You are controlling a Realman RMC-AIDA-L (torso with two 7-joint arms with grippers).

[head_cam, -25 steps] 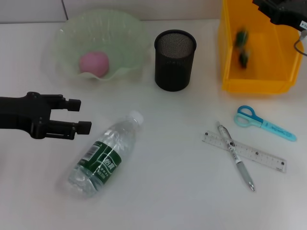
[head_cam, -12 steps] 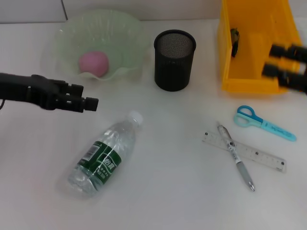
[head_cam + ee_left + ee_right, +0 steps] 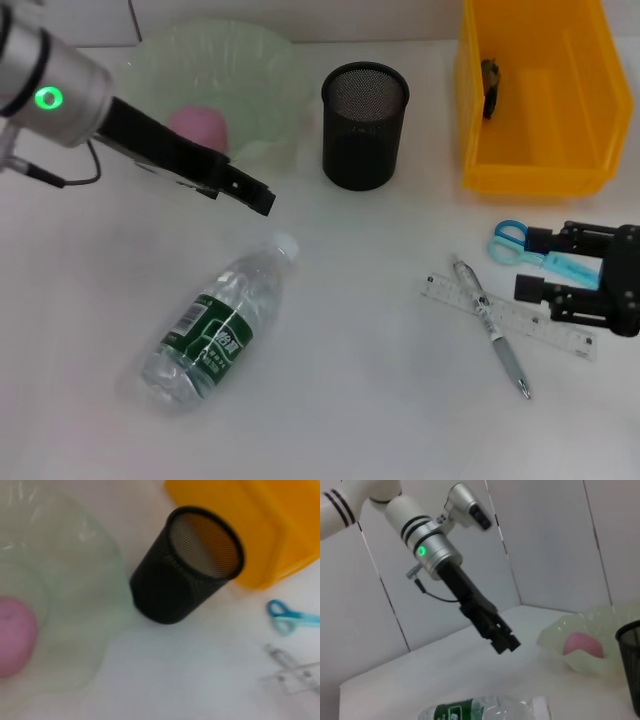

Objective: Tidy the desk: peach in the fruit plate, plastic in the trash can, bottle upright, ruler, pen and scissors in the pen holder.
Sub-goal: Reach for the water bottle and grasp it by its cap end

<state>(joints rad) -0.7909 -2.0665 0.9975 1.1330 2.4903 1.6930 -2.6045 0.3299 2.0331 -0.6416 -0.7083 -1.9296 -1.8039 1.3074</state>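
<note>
Left tool (image 3: 258, 197) angles down just above the bottle (image 3: 215, 325), its jaws open; right tool (image 3: 535, 265) spread open, straddling the scissors (image 3: 548, 256).

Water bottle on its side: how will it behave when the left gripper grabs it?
The bottle lies on its round side, so a nudge would probably roll it. Its thin clear wall may dent and slip under a squeeze. The left gripper hovers above its cap.

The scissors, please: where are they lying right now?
In the head view, the scissors lie on the desk's right side, below the yellow bin, beside the open right tool.
</note>
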